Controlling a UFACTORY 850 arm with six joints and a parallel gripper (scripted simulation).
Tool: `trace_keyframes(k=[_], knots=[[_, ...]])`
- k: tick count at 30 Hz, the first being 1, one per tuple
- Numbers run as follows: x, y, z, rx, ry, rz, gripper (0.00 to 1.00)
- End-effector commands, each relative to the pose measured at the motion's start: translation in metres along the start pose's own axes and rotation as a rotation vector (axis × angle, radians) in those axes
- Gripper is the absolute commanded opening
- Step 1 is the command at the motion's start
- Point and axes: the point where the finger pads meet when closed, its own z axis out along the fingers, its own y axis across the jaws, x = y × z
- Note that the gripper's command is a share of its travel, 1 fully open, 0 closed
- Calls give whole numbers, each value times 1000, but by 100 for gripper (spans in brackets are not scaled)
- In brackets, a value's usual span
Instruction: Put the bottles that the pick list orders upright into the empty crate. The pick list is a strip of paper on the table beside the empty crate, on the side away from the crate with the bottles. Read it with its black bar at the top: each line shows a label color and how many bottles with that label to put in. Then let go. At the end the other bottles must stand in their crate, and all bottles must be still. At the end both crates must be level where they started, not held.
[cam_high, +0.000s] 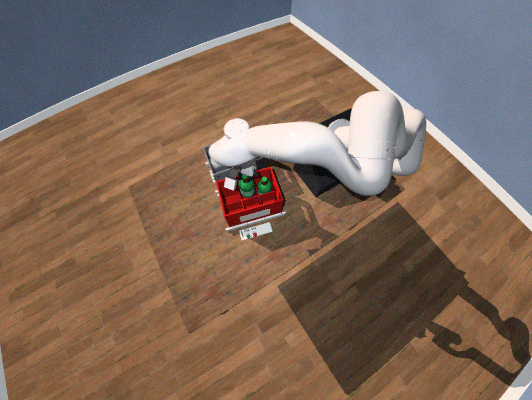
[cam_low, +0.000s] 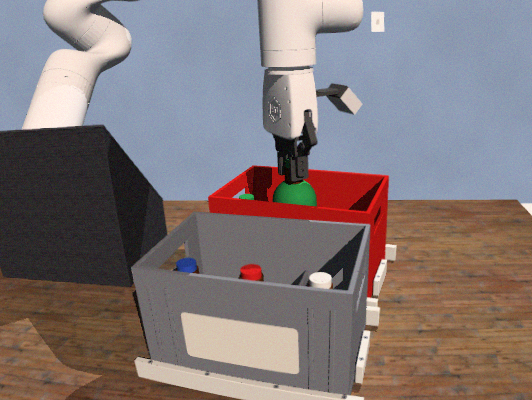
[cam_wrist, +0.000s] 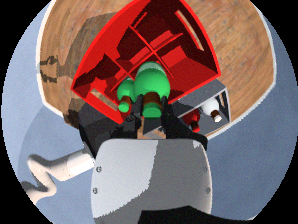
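Observation:
My gripper (cam_low: 295, 176) (cam_wrist: 151, 102) is shut on the neck of a green bottle (cam_high: 247, 188) (cam_low: 295, 195) (cam_wrist: 151, 82). The bottle is upright, its lower part inside the red crate (cam_high: 230, 218) (cam_low: 345, 217) (cam_wrist: 207, 81); its base is hidden. Another green bottle (cam_high: 265, 186) (cam_low: 246, 197) (cam_wrist: 126, 90) stands beside it in that crate. The grey crate (cam_low: 160, 300) holds a blue-capped bottle (cam_low: 186, 264), a red-capped bottle (cam_low: 251, 272) (cam_wrist: 192, 121) and a white-capped bottle (cam_low: 320, 280) (cam_wrist: 211, 106). The pick list (cam_high: 264, 229) shows a green and a red dot; its numbers are too small to read.
White strips (cam_high: 256, 221) (cam_low: 250, 382) edge the crates on the table. The two crates stand close together. The arm (cam_high: 295, 140) reaches over the red crate from the black base block (cam_low: 55, 210). The wrist camera (cam_low: 345, 98) sticks out beside the gripper.

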Motion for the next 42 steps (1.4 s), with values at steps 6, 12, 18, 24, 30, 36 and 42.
trace_keyframes(k=[6, 12, 18, 24, 30, 36, 42], knots=[[1, 1, 9, -2, 1, -1, 0], [1, 1, 13, -2, 1, -1, 0], [1, 1, 19, -2, 1, -1, 0], [1, 1, 25, -2, 1, -1, 0], [1, 1, 29, -2, 1, -1, 0], [1, 1, 35, -2, 1, -1, 0], [1, 1, 38, -2, 1, -1, 0]])
